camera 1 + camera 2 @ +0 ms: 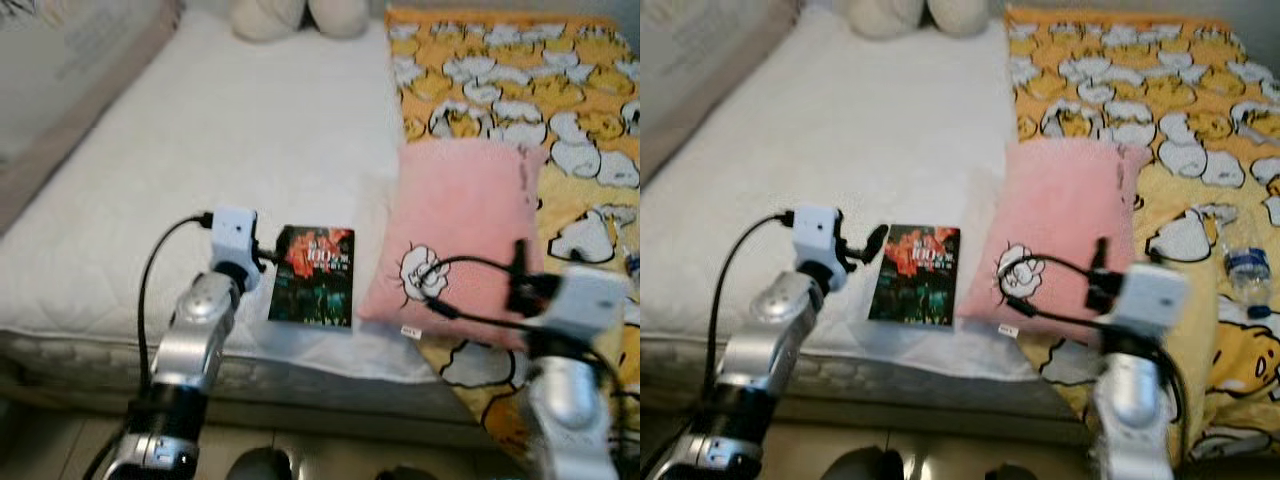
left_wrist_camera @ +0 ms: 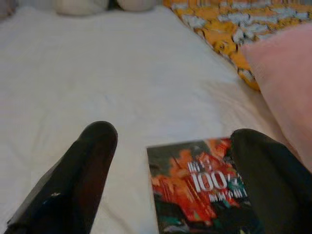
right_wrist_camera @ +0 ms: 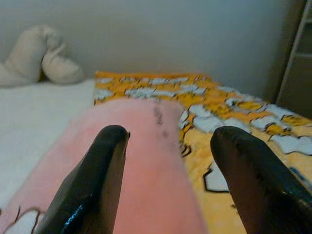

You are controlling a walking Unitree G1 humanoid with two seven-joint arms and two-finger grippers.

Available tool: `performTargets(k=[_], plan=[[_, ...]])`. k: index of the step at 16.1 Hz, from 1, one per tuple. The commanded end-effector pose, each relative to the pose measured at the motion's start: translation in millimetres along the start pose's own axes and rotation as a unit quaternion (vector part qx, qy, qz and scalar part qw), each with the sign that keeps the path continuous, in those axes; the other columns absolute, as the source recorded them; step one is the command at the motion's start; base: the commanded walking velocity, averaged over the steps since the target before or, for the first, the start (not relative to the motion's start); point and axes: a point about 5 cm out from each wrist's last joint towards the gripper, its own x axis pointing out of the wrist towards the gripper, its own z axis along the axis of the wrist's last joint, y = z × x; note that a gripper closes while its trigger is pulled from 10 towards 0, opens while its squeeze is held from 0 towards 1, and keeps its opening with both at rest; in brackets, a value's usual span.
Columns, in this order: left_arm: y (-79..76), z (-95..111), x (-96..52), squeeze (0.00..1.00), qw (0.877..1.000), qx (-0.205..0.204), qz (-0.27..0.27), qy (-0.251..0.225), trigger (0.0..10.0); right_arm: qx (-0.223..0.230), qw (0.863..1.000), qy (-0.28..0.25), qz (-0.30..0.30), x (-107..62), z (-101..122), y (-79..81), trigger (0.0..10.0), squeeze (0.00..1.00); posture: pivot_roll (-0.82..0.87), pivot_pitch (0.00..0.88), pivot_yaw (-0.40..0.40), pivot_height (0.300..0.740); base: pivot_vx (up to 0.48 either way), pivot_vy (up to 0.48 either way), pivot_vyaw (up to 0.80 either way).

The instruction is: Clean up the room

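Book (image 1: 313, 276) and pink pillow (image 1: 462, 230) on bed (image 1: 230, 140), left gripper (image 2: 170, 161) spread over book

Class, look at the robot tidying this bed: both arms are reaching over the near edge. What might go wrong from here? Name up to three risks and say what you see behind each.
1. The book lies flat near the mattress edge; the left gripper, jaws open, may push it rather than lift it.
2. The pink pillow sits right beside the book, so either could be nudged.
3. The right gripper, jaws open, points at the soft pillow, which may slip from a pinch.
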Motion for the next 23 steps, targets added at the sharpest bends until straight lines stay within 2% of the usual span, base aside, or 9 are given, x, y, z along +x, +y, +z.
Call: performTargets(k=[1, 3, 4, 5, 6, 12, 17, 21, 23], plan=[[-8.8, 4, 1.0, 1.00, 1.000, -0.004, -0.023, -0.013, 10.0, 0.010, 1.000, 0.002, -0.002, -0.5, 0, -2.2, 10.0, 0.97, -0.04, 0.000, 0.050, 0.736, 0.000, 0.000, 0.00], [-15.2, 7, 4.3, 1.00, 0.999, -0.005, -0.022, -0.031, 10.0, 0.008, 1.000, 0.008, -0.012, 2.2, -4, -3.5, 10.0, 1.00, -0.04, 0.000, 0.041, 0.736, 0.000, 0.000, 0.00], [-17.8, 6, 10.9, 1.00, 1.000, -0.007, -0.005, -0.028, 10.0, -0.020, 1.000, 0.017, 0.002, 6.8, -10, -0.1, 10.0, 1.00, -0.03, 0.000, 0.032, 0.736, 0.000, 0.000, 0.00], [-18.0, 6, 13.7, 0.00, 0.999, -0.018, -0.009, -0.032, 10.0, -0.033, 0.999, 0.021, 0.035, 8.6, -13, 4.6, 10.0, 0.92, -0.03, 0.000, 0.029, 0.736, 0.000, 0.000, 0.00], [-16.5, 5, 14.1, 0.00, 0.999, -0.024, -0.008, -0.035, 10.0, -0.036, 0.998, 0.025, 0.038, 9.4, -14, 4.9, 10.0, 0.00, -0.03, 0.000, 0.028, 0.736, 0.000, 0.000, 0.00], [-7.7, 3, 15.4, 0.00, 0.998, -0.049, 0.009, -0.042, 10.0, -0.024, 0.997, 0.047, 0.054, 14.6, -23, 10.8, 10.0, 0.00, -0.01, 0.000, 0.028, 0.736, 0.365, -0.308, 0.00], [-10.1, -3, 11.9, 0.00, 0.996, -0.073, 0.010, -0.039, 10.0, 0.041, 0.995, 0.083, 0.045, 7.6, -35, 1.1, 10.0, 0.00, -0.03, 0.000, 0.029, 0.736, 0.369, -0.303, 0.00], [-16.1, -5, 18.2, 0.00, 0.996, -0.082, -0.027, -0.014, 10.0, 0.038, 0.994, 0.091, 0.041, 6.7, -36, -1.7, 10.0, 0.00, -0.02, 0.008, 0.033, 0.736, 0.085, 0.000, 0.00], [-8.3, -8, 27.1, 0.00, 0.991, -0.125, -0.039, 0.011, 10.0, 0.092, 0.990, 0.101, 0.029, 12.8, -34, -7.8, 10.0, 0.00, -0.03, 0.030, 0.036, 0.736, 0.000, 0.000, 0.00]])
